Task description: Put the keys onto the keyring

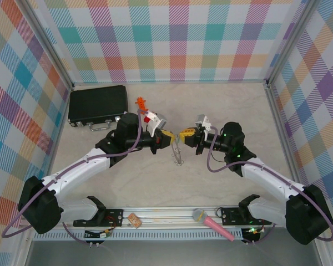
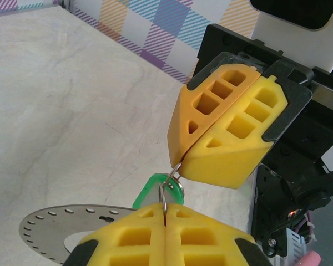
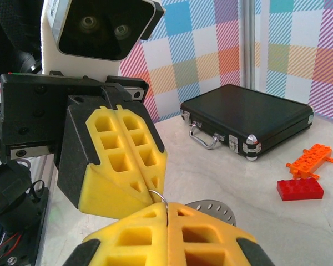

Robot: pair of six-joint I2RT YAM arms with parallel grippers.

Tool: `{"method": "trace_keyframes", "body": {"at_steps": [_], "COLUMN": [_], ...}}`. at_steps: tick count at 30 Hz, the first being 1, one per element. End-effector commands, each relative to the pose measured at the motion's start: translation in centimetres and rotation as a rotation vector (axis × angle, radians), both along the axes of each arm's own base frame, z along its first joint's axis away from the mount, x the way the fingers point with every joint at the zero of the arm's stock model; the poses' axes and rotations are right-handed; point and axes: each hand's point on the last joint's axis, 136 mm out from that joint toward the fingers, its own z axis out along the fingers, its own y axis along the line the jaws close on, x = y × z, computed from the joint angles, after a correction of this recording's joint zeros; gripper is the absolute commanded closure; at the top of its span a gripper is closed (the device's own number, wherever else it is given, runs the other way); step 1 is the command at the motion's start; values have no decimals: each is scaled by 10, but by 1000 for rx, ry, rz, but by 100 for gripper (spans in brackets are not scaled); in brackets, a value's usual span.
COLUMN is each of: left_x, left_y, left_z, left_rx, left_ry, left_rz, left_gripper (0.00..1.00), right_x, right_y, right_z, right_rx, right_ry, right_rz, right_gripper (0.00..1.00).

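Observation:
Both grippers meet above the middle of the table, tip to tip. My left gripper [image 1: 167, 137] [image 2: 165, 209] is shut on a thin silver wire keyring [image 2: 164, 198] [image 3: 161, 195]. My right gripper [image 1: 186, 133] [image 3: 167, 208] is shut on the same ring from the opposite side. A small key with a bright green head [image 2: 148, 187] sits against the ring between the two sets of yellow pads; the wire seems to pass through it. Its blade is hidden. A flat perforated silver plate [image 2: 44, 230] [image 3: 216, 209] shows just below the grippers.
A black case [image 1: 97, 105] [image 3: 250, 119] lies at the back left. An orange toy piece [image 1: 141, 103] [image 3: 311, 159] and a red block [image 3: 299, 188] lie near it. A pink microphone [image 1: 213, 223] and a small brown piece [image 1: 134, 220] rest on the front rail.

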Motion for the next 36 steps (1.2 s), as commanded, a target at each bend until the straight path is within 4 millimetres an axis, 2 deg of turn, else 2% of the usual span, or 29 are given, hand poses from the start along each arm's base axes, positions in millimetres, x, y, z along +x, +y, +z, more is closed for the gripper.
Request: {"method": "trace_keyframes", "body": {"at_steps": [1, 19, 36], "left_x": [-4, -5, 3], "left_y": [-5, -7, -3], "left_z": [17, 16, 8], "left_rx": [-31, -32, 5], "left_ry": [-44, -36, -20], "left_rz": [-33, -42, 8], "left_gripper": [100, 100, 100], "right_x": [-2, -6, -15], "right_y": [-1, 5, 6], "right_z": [6, 4, 6], "right_rx": [9, 3, 8], "right_ry": [-53, -32, -41], "right_rz": [-2, 58, 92], "right_gripper": [100, 100, 100]}}
